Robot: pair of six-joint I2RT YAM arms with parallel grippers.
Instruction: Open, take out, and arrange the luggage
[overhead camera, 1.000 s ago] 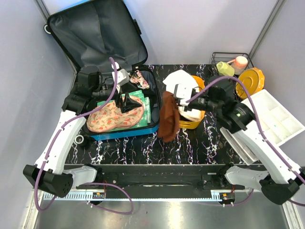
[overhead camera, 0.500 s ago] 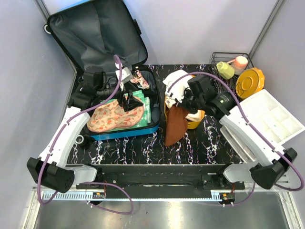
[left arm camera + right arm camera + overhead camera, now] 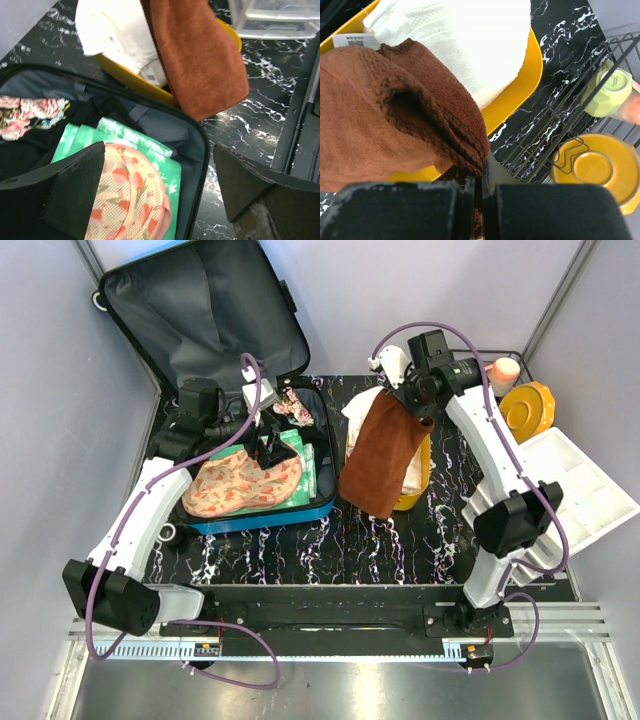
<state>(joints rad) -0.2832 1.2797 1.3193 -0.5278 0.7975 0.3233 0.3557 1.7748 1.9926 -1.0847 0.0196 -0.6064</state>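
Observation:
The luggage [image 3: 260, 518], a blue suitcase, lies open at the table's left with its grey-lined lid [image 3: 200, 310] leaning back on the wall. A pink floral mesh piece [image 3: 240, 485] and a green cloth [image 3: 167, 167] lie inside. My left gripper [image 3: 272, 452] hovers open just above them, its jaws wide [image 3: 159, 150] with nothing between them. My right gripper [image 3: 410, 400] is shut on a brown cloth [image 3: 383, 455], pinching its edge [image 3: 481, 180]. The cloth hangs above the orange basket [image 3: 422, 478], which holds a white cloth [image 3: 465, 35].
A wire rack [image 3: 470, 365] at the back right holds a green cup [image 3: 609, 92] and a pink cup [image 3: 503, 372]. A yellow plate [image 3: 527, 410] sits beside it. A white compartment tray [image 3: 580, 485] lies at the right edge. Walls close in on the left and behind.
My right arm has moved the brown cloth down and back from the basket's left side, so it now hangs spread out. The left gripper stays over the suitcase, jaws slightly wider.

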